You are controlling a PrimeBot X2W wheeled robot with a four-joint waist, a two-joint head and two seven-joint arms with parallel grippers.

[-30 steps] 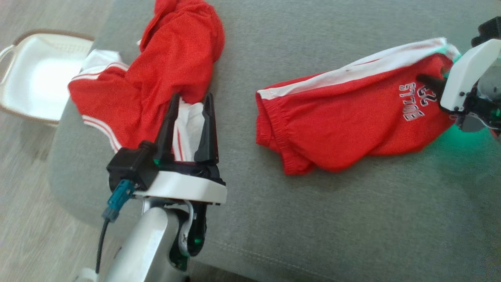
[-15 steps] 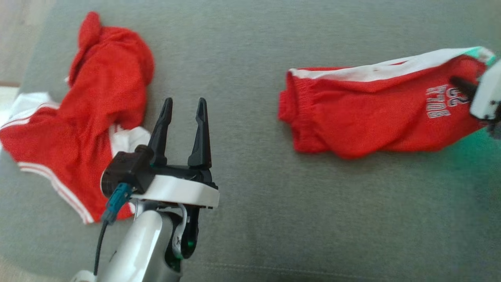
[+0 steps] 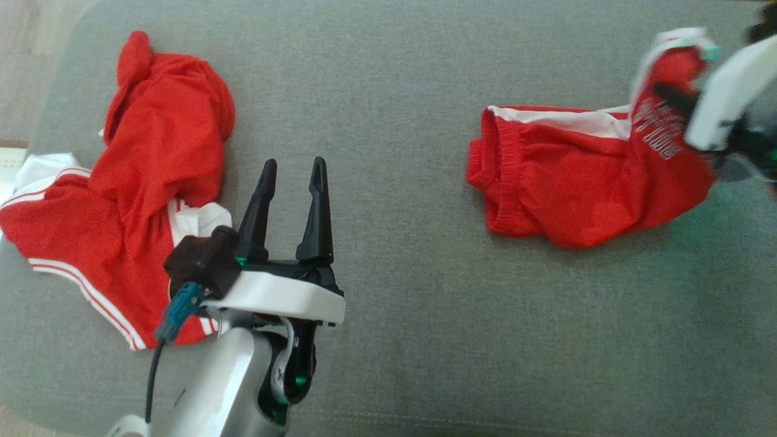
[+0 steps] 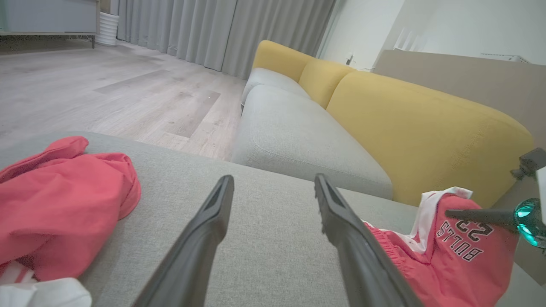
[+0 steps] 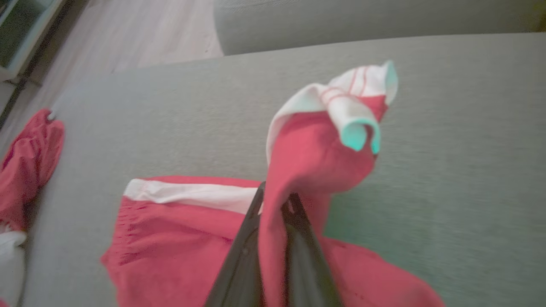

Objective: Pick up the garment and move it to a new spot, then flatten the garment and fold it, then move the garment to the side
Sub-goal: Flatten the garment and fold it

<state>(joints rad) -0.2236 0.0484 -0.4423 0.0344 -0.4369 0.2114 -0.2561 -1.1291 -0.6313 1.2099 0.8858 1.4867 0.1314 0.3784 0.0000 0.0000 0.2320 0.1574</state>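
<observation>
The garment (image 3: 564,182) is a pair of red shorts with white side stripes and a "BULLS" print, lying on the grey cushion (image 3: 413,303) at the right. My right gripper (image 3: 658,92) is shut on its printed leg end and holds that end raised, while the waistband end rests on the cushion. In the right wrist view the red cloth (image 5: 307,157) is pinched between the fingers of my right gripper (image 5: 273,200) and flops over them. My left gripper (image 3: 293,164) is open above the cushion and holds nothing. The left wrist view shows my left gripper (image 4: 273,181) beside the garment (image 4: 452,264).
A second heap of red and white clothing (image 3: 152,158) lies on the cushion's left side, just left of my left gripper. Behind the cushion stand a grey sofa seat (image 4: 298,140) with a yellow backrest (image 4: 418,128), wooden floor (image 4: 106,85) and curtains.
The head camera has swung, and the white basket has almost left the picture. My right gripper has lifted the shorts' printed end, bunching the garment toward the right. The left gripper stays open.
</observation>
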